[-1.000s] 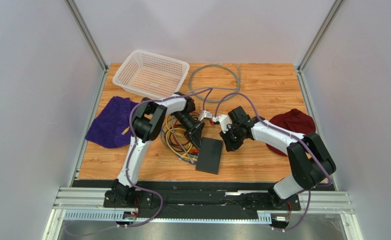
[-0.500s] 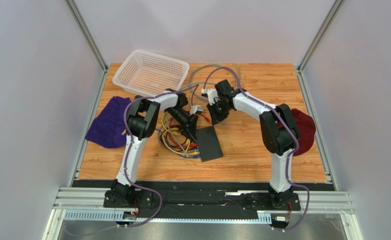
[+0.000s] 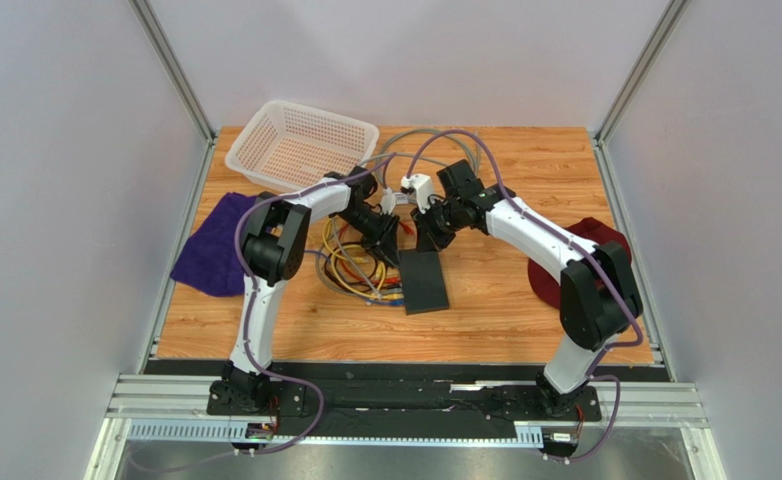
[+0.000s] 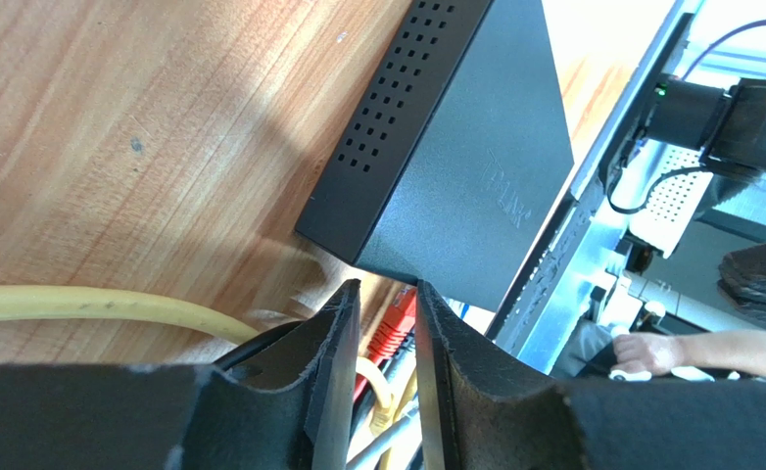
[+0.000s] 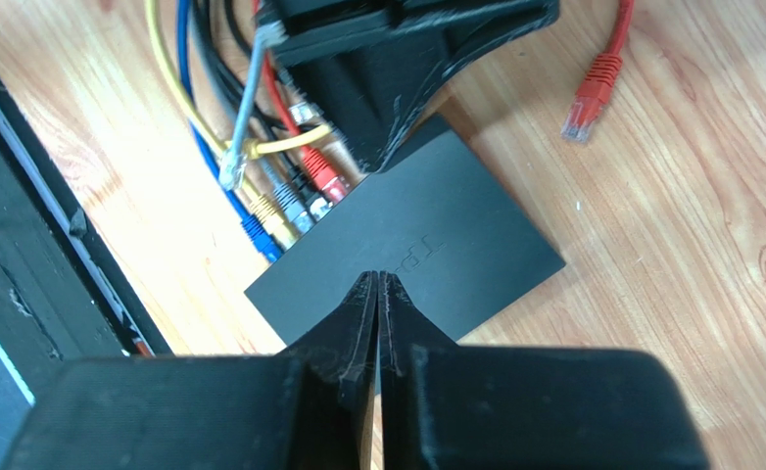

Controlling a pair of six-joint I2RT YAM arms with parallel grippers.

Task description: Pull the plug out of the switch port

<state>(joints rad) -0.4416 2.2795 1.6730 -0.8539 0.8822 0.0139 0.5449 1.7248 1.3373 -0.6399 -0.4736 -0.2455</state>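
Top view: shows switch point(image 3: 424, 283) flat on desk point(image 3: 525, 300), mid-field, with cables point(image 3: 353, 268) bunched at its left edge; left tool point(image 3: 393, 250) and right tool point(image 3: 427, 243) both at its far end.
Left wrist: shows tool narrowly parted over a switch corner, gripping nothing; red plug point(image 4: 394, 328) visible through the gap.
Right wrist: shows tool pressed closed and empty above switch top.

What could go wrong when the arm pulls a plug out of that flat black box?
1. The red plastic plug sits packed among grey, yellow and blue plugs in the flat matte black switch. The left gripper, its fingers barely apart, might catch the wrong one.
2. The switch lies loose on the wooden table. The shut right gripper does not pin it, so a pull may drag it along.
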